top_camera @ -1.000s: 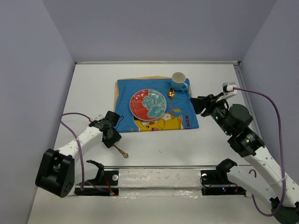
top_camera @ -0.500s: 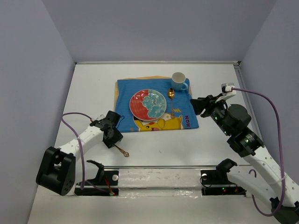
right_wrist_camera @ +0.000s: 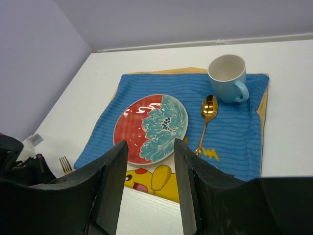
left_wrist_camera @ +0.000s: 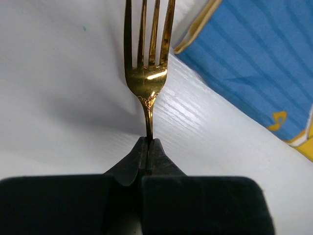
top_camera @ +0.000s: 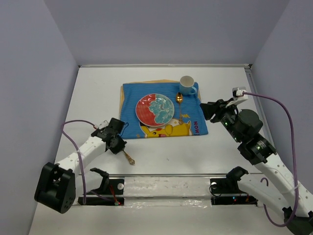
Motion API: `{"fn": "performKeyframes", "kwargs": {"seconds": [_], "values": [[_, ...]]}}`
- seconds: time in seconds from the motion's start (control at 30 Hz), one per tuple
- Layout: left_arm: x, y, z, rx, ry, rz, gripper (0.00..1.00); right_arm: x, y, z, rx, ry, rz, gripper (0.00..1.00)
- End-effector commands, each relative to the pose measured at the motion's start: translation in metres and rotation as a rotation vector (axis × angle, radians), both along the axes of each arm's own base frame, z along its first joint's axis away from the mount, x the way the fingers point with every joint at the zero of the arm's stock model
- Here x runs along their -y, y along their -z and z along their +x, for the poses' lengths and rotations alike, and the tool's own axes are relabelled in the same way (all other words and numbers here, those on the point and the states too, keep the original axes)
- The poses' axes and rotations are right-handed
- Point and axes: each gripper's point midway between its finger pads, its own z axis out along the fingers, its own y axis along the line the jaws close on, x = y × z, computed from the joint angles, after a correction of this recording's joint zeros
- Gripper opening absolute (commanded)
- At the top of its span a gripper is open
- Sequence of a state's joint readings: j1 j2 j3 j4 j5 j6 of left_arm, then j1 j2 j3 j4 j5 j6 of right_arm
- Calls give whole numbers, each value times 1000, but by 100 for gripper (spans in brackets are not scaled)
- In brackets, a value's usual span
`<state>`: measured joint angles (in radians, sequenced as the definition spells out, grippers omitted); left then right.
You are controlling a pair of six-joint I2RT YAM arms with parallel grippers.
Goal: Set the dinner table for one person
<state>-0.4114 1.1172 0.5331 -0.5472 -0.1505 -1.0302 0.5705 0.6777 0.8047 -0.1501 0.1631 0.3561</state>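
The white dinner table (top_camera: 220, 147) carries a blue cartoon placemat (top_camera: 193, 125). On the mat are a red and teal plate (top_camera: 154, 109), a gold spoon (top_camera: 180, 105) and a blue mug (top_camera: 186, 84). My left gripper (top_camera: 116, 141) is shut on the handle of a gold fork (left_wrist_camera: 148, 73) and holds it low over the table, just left of the mat's near left corner. The tines point away from the gripper (left_wrist_camera: 148, 143). The handle end sticks out behind it (top_camera: 128, 158). My right gripper (top_camera: 208, 108) is open and empty, right of the mat, facing the plate (right_wrist_camera: 151, 127).
Purple walls close the table in at the left, back and right. A metal strip (top_camera: 166, 175) with the arm mounts runs along the near edge. The right arm's purple cable (top_camera: 288, 122) loops at the right side.
My left arm has shifted slightly and its gripper has just closed on the fork, which lies about where it was. The right arm has hardly moved.
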Motion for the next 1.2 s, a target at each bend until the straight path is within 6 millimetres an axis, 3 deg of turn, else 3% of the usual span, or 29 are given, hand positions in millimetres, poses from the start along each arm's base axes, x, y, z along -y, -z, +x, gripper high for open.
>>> {"fn": "performKeyframes", "kwargs": {"seconds": [0.0, 0.13, 0.3, 0.47, 0.5, 0.57, 0.67, 0.77, 0.8, 0.83, 0.97, 1.17], "values": [[-2, -27, 1, 68, 16, -1, 0, 4, 1, 8, 6, 40, -23, 48], [-25, -74, 4, 210, -2, 98, 0, 5, 10, 14, -16, 63, -39, 48], [-21, -107, 15, 338, 67, 76, 0, 12, 12, 18, -22, 107, -46, 48], [5, -147, 66, 422, 267, 129, 0, 13, 23, 24, -42, 133, -64, 48], [10, -160, 89, 456, 324, 181, 0, 13, 25, 26, -44, 142, -65, 48], [13, -173, 115, 516, 397, 260, 0, 14, 31, 32, -56, 161, -80, 48], [14, -168, 141, 499, 439, 350, 0, 16, 36, 36, -65, 182, -95, 48], [32, -158, 166, 477, 534, 357, 0, 19, 37, 38, -54, 203, -97, 48], [38, -163, 174, 477, 562, 358, 0, 19, 39, 39, -56, 203, -98, 48], [37, -145, 181, 414, 566, 392, 0, 19, 42, 39, -59, 203, -100, 48], [49, -124, 202, 371, 671, 435, 0, 22, 47, 40, -64, 221, -94, 48], [54, -99, 220, 347, 679, 455, 0, 19, 58, 44, -83, 219, -104, 48]]}}
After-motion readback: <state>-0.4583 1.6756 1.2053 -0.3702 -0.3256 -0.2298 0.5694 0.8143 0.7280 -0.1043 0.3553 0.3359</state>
